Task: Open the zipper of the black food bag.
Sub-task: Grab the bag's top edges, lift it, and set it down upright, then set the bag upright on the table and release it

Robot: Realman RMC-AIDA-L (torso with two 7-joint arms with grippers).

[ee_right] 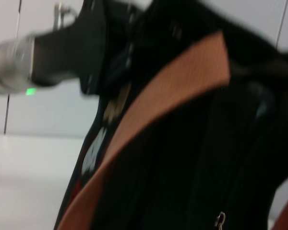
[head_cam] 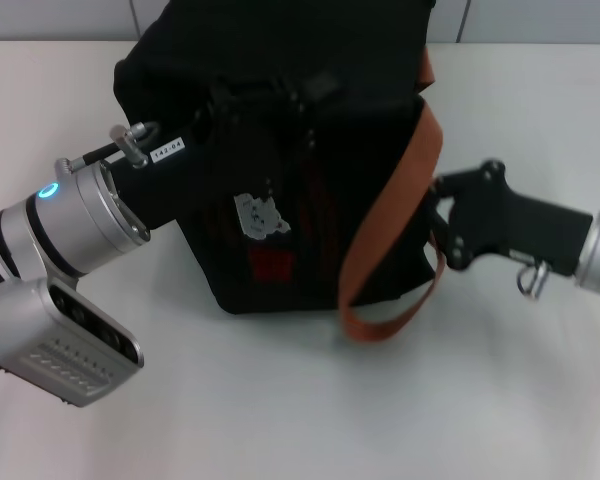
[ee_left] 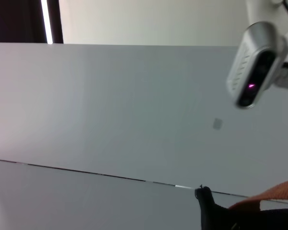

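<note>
The black food bag (head_cam: 280, 200) stands mid-table, with its bear patch (head_cam: 260, 215) and red print facing me. One orange-brown strap (head_cam: 395, 220) hangs down its right side. My left gripper (head_cam: 215, 110) reaches in from the left and rests on the bag's top, black against black fabric. At the bag's right side my right gripper (head_cam: 443, 222) is shut, with the strap next to its fingertips. The zipper line is hard to pick out in the head view. In the right wrist view a small silver pull tab (ee_right: 220, 220) shows on the bag (ee_right: 192, 158).
The white table (head_cam: 310, 410) spreads in front of the bag and to both sides, and a pale wall stands behind. The left wrist view shows mostly the wall, the right arm's silver wrist camera (ee_left: 253, 67) and a bit of orange strap (ee_left: 273, 196).
</note>
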